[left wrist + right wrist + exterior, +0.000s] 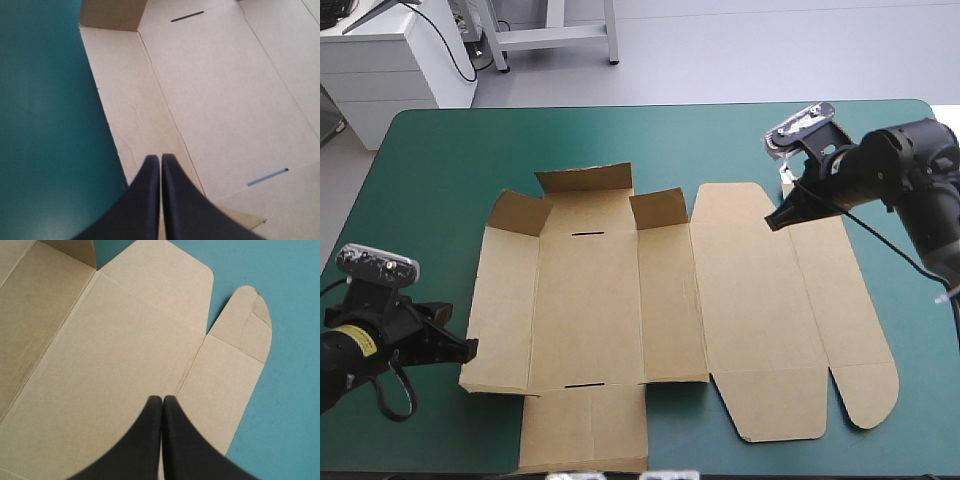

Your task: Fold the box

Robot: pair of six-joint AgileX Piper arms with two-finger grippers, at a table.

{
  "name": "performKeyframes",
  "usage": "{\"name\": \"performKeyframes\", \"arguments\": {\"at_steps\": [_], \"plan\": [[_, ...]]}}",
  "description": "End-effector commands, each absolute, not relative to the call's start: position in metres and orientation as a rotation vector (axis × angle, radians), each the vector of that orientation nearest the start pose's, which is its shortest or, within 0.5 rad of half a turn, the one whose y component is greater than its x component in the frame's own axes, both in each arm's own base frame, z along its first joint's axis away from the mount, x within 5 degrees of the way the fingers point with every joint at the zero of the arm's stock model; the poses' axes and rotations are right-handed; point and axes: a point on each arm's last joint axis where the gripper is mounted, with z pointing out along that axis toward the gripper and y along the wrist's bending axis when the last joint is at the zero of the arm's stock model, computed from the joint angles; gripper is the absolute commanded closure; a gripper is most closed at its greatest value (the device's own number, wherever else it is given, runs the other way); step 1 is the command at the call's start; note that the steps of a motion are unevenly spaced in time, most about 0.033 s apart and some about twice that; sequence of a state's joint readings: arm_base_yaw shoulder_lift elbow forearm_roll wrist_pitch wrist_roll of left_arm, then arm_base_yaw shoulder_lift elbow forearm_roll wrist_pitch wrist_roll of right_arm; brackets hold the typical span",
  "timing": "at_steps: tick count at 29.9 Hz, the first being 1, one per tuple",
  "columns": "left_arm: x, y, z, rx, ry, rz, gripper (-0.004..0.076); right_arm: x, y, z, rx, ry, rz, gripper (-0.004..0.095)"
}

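Note:
The brown box (650, 300) lies as a cut sheet across the middle of the teal-green table, mostly flat. Two corner flaps and the far flap (585, 180) stand partly raised at its far side. My left gripper (468, 350) is shut, its tip at the sheet's near-left edge; in its wrist view the left gripper (160, 159) points over the left side panel (130, 110). Above the lid panel's far right hovers my right gripper (772, 224), also shut. In the right wrist view the right gripper (162, 400) sits over the crease between lid panel (115, 355) and rounded tab (240, 350).
Bare teal-green cover (430, 180) surrounds the sheet to the left, far side and right. The near flap (585, 430) reaches the table's front edge. A white cabinet (390, 50) and a metal frame stand beyond the far edge.

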State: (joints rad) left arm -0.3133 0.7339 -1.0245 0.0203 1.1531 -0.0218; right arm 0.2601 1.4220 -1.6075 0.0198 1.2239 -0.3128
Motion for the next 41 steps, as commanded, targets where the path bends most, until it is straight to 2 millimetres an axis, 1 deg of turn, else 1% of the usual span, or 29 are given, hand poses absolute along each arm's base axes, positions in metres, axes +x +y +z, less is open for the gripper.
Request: {"name": "performKeyframes", "arguments": {"at_steps": [1,4,7,10,13,17,22,25,28,31,32,34,35,38,40,41], "plan": [[0.12,-0.031,0.413,0.343,2.253,-0.048,0.0731,0.246,0.065,0.442,-0.601,2.289,0.011,0.0923],[0.138,-0.034,0.415,0.345,2.269,-0.012,0.0728,0.226,0.059,0.438,-0.586,2.288,0.017,0.0923],[0.156,-0.04,0.409,0.369,2.292,0.003,0.0727,0.21,0.055,0.43,-0.583,2.289,0.015,0.0923],[0.17,-0.047,0.402,0.385,2.315,-0.031,0.0727,0.194,0.05,0.421,-0.575,2.274,0.005,0.0923],[0.18,-0.056,0.399,0.424,2.316,-0.086,0.0713,0.179,0.046,0.41,-0.558,2.263,0.0,0.0923],[0.188,-0.064,0.402,0.491,2.299,-0.14,0.0704,0.164,0.04,0.397,-0.531,2.25,-0.015,0.0923],[0.199,-0.067,0.403,0.506,2.337,-0.14,0.0704,0.153,0.036,0.383,-0.523,2.267,-0.029,0.0923],[0.207,-0.056,0.399,0.437,2.389,-0.122,0.0704,0.151,0.035,0.379,-0.52,2.273,-0.029,0.0923],[0.21,-0.033,0.396,0.337,2.441,-0.139,0.0704,0.152,0.035,0.378,-0.519,2.266,-0.029,0.0923],[0.208,-0.012,0.396,0.263,2.471,-0.269,0.0704,0.154,0.035,0.377,-0.519,2.252,-0.037,0.0923],[0.206,-0.001,0.394,0.228,2.484,-0.313,0.0704,0.154,0.035,0.377,-0.519,2.251,-0.037,0.0923],[0.203,0.01,0.391,0.178,2.483,-0.4,0.0704,0.154,0.036,0.376,-0.504,2.251,-0.03,0.0924],[0.2,0.018,0.387,0.151,2.493,-0.444,0.0705,0.155,0.036,0.375,-0.502,2.248,-0.029,0.0923],[0.197,0.038,0.371,0.003,2.525,-0.446,0.0706,0.157,0.035,0.372,-0.505,2.236,-0.046,0.0923],[0.193,0.046,0.356,-0.045,2.578,-0.427,0.0708,0.157,0.035,0.371,-0.506,2.24,-0.046,0.0923],[0.19,0.048,0.345,-0.057,2.624,-0.417,0.0708,0.157,0.035,0.37,-0.506,2.241,-0.046,0.0923]]}}
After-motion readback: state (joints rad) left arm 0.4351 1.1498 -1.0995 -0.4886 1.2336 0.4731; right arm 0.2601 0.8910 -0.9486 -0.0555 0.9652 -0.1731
